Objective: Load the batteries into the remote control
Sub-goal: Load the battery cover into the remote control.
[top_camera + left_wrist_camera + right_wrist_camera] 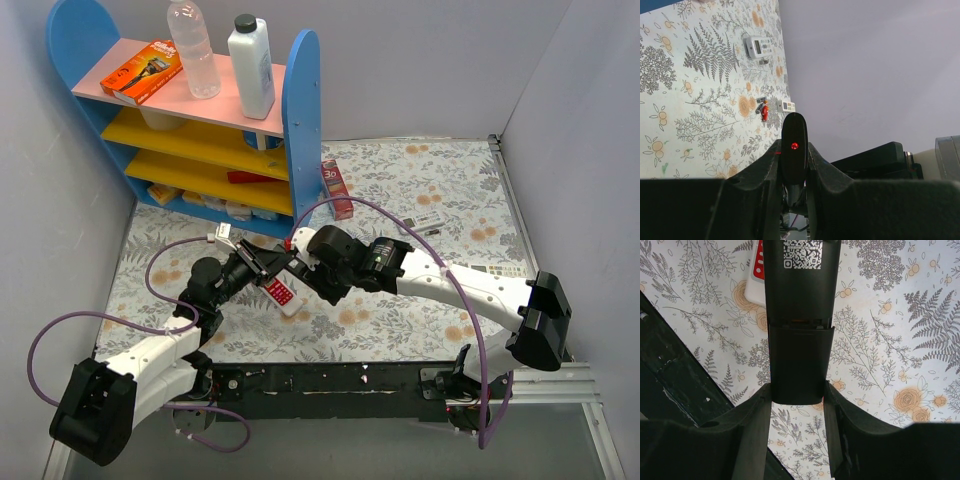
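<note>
Remote control [799,355], slim, long and all black, held clear of the flower-printed tablecloth [400,170] at mid-table and spanned between both arms.

Left gripper [794,159]: its two black fingers are closed tight on one end of the remote control, whose face there shows a small red dot.

Right gripper [797,390]: jaws clamped against the two long edges at the other end, with the back face turned toward the wrist camera. On that back face a white QR-code label [802,252] sits above a cross seam, where a narrow gap shows at the edge of the battery cover.

On the cloth below lies a shorter red-and-white remote [283,293]. Its markings are too small to read.

Loose batteries [762,109] form a small cluster of tiny cells, one red and the others dark. They lie on the cloth well apart from both grippers, just beside a small white rectangular device [788,106]. A white remote with a grey display [759,47] lies farther off.

At the far left corner stands a blue-sided shelf unit with pink and yellow boards [305,90]. Its top board carries an orange carton [140,70] with illegible print, a clear plastic bottle [193,50] and a white bottle with a black cap [252,65]. A red carton [337,188] sits beside the shelf's right side panel, marked with what looks like "3D".
</note>
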`<action>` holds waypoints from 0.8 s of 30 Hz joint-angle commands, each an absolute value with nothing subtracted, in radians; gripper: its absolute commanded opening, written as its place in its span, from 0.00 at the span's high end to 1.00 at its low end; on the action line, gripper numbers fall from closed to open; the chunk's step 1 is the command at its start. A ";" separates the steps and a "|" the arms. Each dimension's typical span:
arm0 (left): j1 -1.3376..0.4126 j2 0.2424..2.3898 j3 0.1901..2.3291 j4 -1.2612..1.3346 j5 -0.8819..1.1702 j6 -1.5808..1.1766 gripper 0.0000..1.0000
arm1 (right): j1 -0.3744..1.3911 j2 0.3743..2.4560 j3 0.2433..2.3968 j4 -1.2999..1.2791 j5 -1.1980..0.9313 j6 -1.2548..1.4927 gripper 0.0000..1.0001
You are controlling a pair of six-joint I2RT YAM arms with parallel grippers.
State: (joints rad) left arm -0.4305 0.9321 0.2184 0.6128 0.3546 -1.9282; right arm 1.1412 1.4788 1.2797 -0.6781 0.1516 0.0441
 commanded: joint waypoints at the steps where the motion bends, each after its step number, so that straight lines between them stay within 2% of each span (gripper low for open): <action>1: -0.436 0.919 0.250 0.650 0.383 -1.942 1.00 | 1.146 1.476 1.324 -0.640 0.161 0.023 0.75; 15: -0.434 0.931 0.238 0.775 0.449 -1.934 1.00 | 1.146 1.511 1.333 -0.676 0.178 0.034 0.73; 24: -0.434 0.937 0.242 0.802 0.472 -1.934 1.00 | 1.146 1.506 1.335 -0.663 0.201 0.035 0.65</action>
